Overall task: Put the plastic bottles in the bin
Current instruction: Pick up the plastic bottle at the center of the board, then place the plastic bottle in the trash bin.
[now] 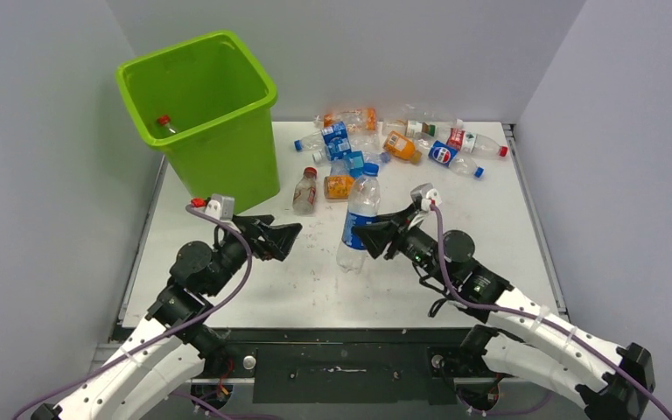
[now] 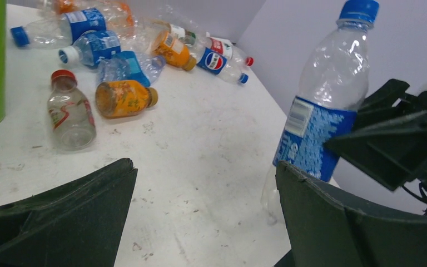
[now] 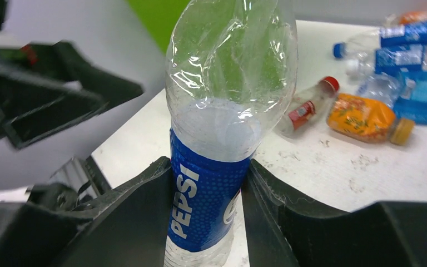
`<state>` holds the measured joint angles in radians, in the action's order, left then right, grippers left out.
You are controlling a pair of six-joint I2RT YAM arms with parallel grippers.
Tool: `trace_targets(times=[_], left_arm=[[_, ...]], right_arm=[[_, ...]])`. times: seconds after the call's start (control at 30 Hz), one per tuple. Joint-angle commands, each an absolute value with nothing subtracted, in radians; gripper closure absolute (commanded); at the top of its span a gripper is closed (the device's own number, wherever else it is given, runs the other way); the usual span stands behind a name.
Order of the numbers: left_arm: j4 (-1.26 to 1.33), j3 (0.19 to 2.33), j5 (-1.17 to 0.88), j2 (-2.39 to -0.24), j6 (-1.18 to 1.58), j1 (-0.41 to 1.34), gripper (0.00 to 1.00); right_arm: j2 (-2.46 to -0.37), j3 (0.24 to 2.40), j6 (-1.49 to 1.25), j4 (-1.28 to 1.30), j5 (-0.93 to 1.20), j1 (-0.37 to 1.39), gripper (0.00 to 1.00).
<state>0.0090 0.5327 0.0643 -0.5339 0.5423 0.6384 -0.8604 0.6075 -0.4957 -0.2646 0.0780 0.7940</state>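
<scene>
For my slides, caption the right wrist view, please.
Right gripper clamped on an upright Pepsi bottle, other bottles lying behind.

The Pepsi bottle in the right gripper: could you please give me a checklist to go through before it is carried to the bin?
1. Grip: right gripper shut on the Pepsi bottle at its label: ok.
2. Bottle upright, blue cap on: ok.
3. Bottle base lifted off the table: ok.
4. The left gripper open and apart from the bottle: ok.
5. The bin upright, mouth unobstructed, one red-capped bottle inside: ok.
</scene>
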Motion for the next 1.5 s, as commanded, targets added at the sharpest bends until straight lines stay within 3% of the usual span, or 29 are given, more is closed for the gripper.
trace_targets(times=[0.0, 0.33, 0.93, 1.03, 1.13, 1.23, 1.33, 1.43, 1.47], left_arm=[[0.253, 0.595, -0.076, -0.597, 0.621, 0.632, 0.04], [0.486, 0.718, -0.332, -0.849, 0.769, 0.636, 0.04], [0.579, 0.701, -0.494, -0.973, 0.679, 0.76, 0.01], [0.618, 0.68, -0.494, -0.969, 0.676, 0.765, 0.22], [0.63, 0.676, -0.488, -0.969, 0.685, 0.766, 0.5], [0.647, 0.668, -0.483, -0.969, 0.697, 0.766, 0.67], [0.676, 0.66, -0.475, -0.969, 0.713, 0.768, 0.8], [0.714, 0.655, -0.461, -0.974, 0.74, 0.769, 0.88], [0.726, 0.653, -0.453, -0.974, 0.751, 0.77, 0.89]], right_arm=[[-0.742, 0.585, -0.276, -0.227, 0.164, 0.875, 0.65], [-0.733, 0.579, -0.203, -0.212, 0.268, 0.911, 0.67], [-0.788, 0.591, -0.239, -0.254, 0.356, 0.934, 0.69], [-0.784, 0.594, -0.238, -0.245, 0.351, 0.936, 0.68], [-0.776, 0.597, -0.241, -0.229, 0.341, 0.937, 0.65], [-0.768, 0.595, -0.251, -0.217, 0.326, 0.941, 0.56], [-0.765, 0.587, -0.267, -0.217, 0.31, 0.944, 0.39], [-0.777, 0.58, -0.284, -0.227, 0.298, 0.947, 0.17], [-0.784, 0.579, -0.288, -0.233, 0.298, 0.949, 0.13]])
